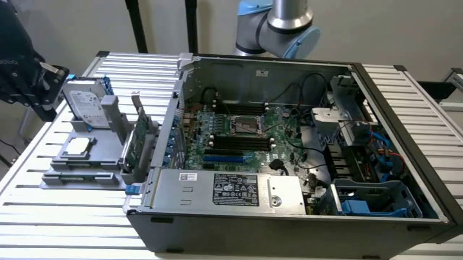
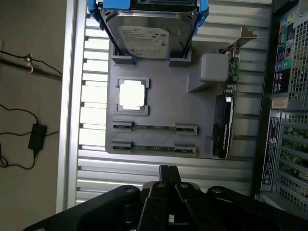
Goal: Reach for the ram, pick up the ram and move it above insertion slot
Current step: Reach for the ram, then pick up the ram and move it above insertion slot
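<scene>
Your claw [image 2: 169, 168] is hanging over the slatted counter [image 2: 96, 163] with its two black fingers [image 2: 164, 177] pressing tip to tip. It's fully closed, with nothing between them. You're gripping nothing right now. The tips are hovering just off the edge of the grey tray [image 2: 163, 103], not touching it.

The thing lying closest to them is the nearer ram stick [image 2: 154, 147], a thin green strip sitting in its slot with a grey clip at each end. The second ram stick [image 2: 154, 127] is lying parallel just beside it, one slot further from your claw. Both are resting in the tray, untouched.

Past the sticks, the square processor [image 2: 132, 95] is sitting in its own pocket. The hard drive [image 2: 149, 29], in its blue rails, is propped at the tray's far end. The expansion card [image 2: 225, 122] with its metal bracket is standing on edge along the tray side facing the computer case [image 2: 288, 96].

In the exterior view the tray is sitting toward that view's left, on the counter beside the open case. Inside, the motherboard [image 1: 239, 135] is lying exposed, and the long black slots [image 1: 242, 142] near its middle are well apart from the tray and the sticks.
</scene>
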Robot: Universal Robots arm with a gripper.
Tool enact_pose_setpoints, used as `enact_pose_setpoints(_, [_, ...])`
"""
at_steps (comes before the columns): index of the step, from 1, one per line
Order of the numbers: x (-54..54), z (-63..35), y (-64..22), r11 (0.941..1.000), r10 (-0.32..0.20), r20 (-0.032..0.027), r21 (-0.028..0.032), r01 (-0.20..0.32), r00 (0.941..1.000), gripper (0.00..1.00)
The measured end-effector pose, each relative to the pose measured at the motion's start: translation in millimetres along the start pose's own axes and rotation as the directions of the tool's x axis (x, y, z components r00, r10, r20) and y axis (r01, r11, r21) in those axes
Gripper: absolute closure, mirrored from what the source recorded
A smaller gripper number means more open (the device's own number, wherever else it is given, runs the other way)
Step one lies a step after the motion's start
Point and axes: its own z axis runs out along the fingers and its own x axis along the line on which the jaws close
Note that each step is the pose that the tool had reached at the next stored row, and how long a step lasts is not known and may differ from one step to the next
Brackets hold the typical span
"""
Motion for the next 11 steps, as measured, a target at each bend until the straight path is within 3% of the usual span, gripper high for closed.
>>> enact_pose_setpoints(5, [0.0,0.2,0.0,0.9960,-0.090,-0.0035,-0.0001,0.090,0.9960,0.89])
enact_pose_setpoints(11, [0.0,0.3,0.0,0.9801,-0.198,-0.0076,-0.0006,0.198,0.9801,0.89])
